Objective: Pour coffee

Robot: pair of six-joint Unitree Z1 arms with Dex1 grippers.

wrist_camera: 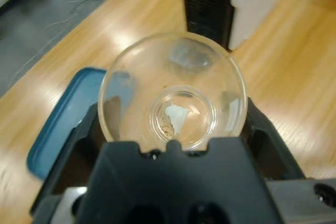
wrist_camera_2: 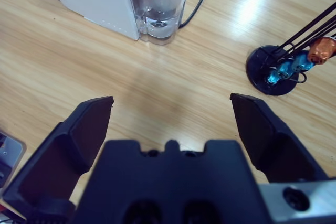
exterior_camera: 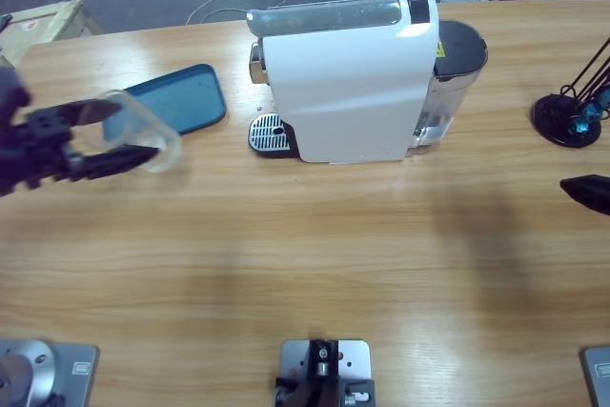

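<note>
My left gripper (exterior_camera: 129, 136) is shut on a clear glass cup (exterior_camera: 154, 132) above the table's left side, left of the white coffee machine (exterior_camera: 353, 83). The cup is held roughly upright. The left wrist view looks straight into the cup (wrist_camera: 173, 85), whose mouth faces the camera, with a black jaw on each side. A small streak of tan coffee (wrist_camera: 169, 125) clings near the glass bottom. My right gripper (exterior_camera: 586, 192) hangs open at the table's right edge; between its jaws (wrist_camera_2: 170, 111) is only bare wood.
A blue tray (exterior_camera: 181, 97) lies flat just behind the cup. The machine's metal drip grate (exterior_camera: 269, 133) faces left, and its water tank (wrist_camera_2: 157, 3) is at its right end. A black capsule stand (exterior_camera: 569, 117) with coloured capsules stands at the far right.
</note>
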